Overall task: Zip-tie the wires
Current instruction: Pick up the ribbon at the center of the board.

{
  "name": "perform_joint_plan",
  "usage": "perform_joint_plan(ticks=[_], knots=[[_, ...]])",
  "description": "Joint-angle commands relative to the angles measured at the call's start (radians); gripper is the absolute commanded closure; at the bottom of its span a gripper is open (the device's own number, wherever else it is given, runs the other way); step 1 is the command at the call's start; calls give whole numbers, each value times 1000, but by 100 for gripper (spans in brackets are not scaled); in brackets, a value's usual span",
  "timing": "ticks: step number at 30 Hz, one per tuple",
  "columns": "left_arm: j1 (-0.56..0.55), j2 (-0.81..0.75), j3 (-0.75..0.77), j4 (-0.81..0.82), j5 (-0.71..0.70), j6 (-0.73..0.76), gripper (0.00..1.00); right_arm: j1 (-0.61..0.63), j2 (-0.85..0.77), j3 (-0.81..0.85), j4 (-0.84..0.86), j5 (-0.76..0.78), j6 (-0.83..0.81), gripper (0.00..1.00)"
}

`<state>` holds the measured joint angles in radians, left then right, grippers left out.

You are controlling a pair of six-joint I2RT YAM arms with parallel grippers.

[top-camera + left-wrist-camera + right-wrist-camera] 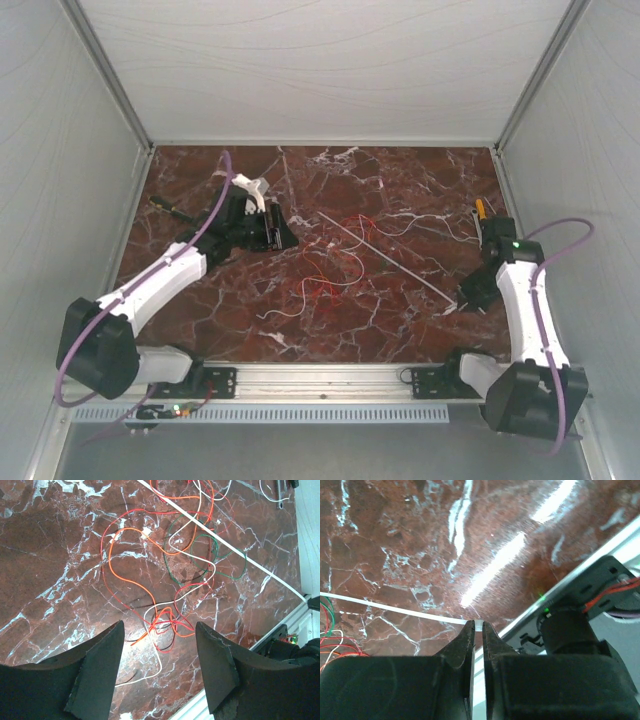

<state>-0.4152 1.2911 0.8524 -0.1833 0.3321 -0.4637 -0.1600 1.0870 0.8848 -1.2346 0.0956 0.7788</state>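
Note:
The wires (335, 262) lie in loose red, orange and white curls at the middle of the marble tabletop; the left wrist view shows them (170, 565) with a few green and black strands. The zip tie (385, 253), a straight pale strip, runs diagonally from the wires toward the right front; it also shows in the left wrist view (235, 550). My right gripper (452, 307) is shut on the zip tie's near end (478, 625), the strip (395, 609) leading off to the left. My left gripper (285, 232) is open and empty, just left of the wires (159, 630).
A small yellow-tipped tool (481, 210) lies at the right edge near the right arm. A dark thin tool (165, 207) lies at the left. A white bracket (250, 187) sits behind the left gripper. The metal front rail (320, 378) borders the tabletop.

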Motion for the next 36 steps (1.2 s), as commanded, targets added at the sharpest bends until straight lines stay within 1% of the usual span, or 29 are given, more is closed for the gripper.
perform_joint_plan(ticks=[1, 4, 6, 10, 14, 22, 30, 36], knots=[[-4, 5, 56, 9, 35, 4, 41, -17, -64, 64, -211, 94, 83, 100], [-4, 1, 58, 1, 39, -4, 41, -30, -111, 106, -292, 110, 88, 100], [-4, -1, 61, -3, 44, -13, 41, -46, -144, 144, -318, 109, 57, 100], [-4, -5, 74, -11, 50, -29, 41, -87, -233, 221, -319, 28, -10, 100], [-4, -1, 85, -16, 57, -39, 41, -90, -252, 320, -317, -53, -27, 100], [-5, 28, 139, -34, 72, -40, 41, -90, -185, 546, -316, -155, -37, 100], [-4, 76, 203, -53, 78, -33, 42, -90, -112, 738, -315, -247, -16, 100], [-4, 106, 249, -74, 87, -43, 42, -91, -30, 973, -315, -236, -14, 100]])
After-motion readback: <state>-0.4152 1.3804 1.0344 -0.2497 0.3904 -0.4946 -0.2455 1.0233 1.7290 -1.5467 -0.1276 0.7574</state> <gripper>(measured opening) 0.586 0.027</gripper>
